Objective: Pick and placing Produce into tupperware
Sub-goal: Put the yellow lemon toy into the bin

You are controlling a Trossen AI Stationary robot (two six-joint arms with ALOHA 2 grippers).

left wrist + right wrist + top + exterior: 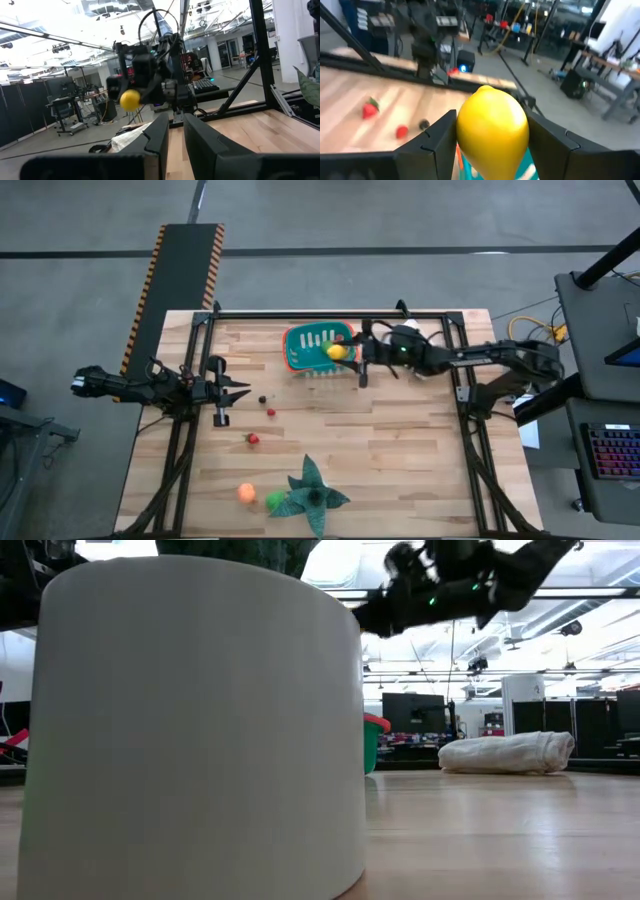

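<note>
My right gripper [345, 352] is shut on a yellow lemon [492, 130], which hangs over the right end of the teal tupperware [318, 347] with the orange-red rim at the table's far middle. The left wrist view shows the lemon [130, 99] from afar. More produce lies on the table: a dark piece [262, 399], two small red ones [271, 412] [253, 439], an orange one [246, 492] and a green one [275, 500]. My left gripper [235, 392] waits shut at the table's left. My right gripper pinches the lemon between its two fingers [432, 142], on two opposite sides [465, 132]. The fingers lie about level and come from the table's right side. The lemon is lifted clear, above the tupperware's right end [530, 167].
A dark green star-shaped leafy thing [312, 492] lies near the front edge beside the orange and green pieces. A wrinkled white cloth [505, 752] lies at the far right beside the tupperware. A big white rounded object [190, 720] fills most of the low view. A black frame [330, 313] borders the table.
</note>
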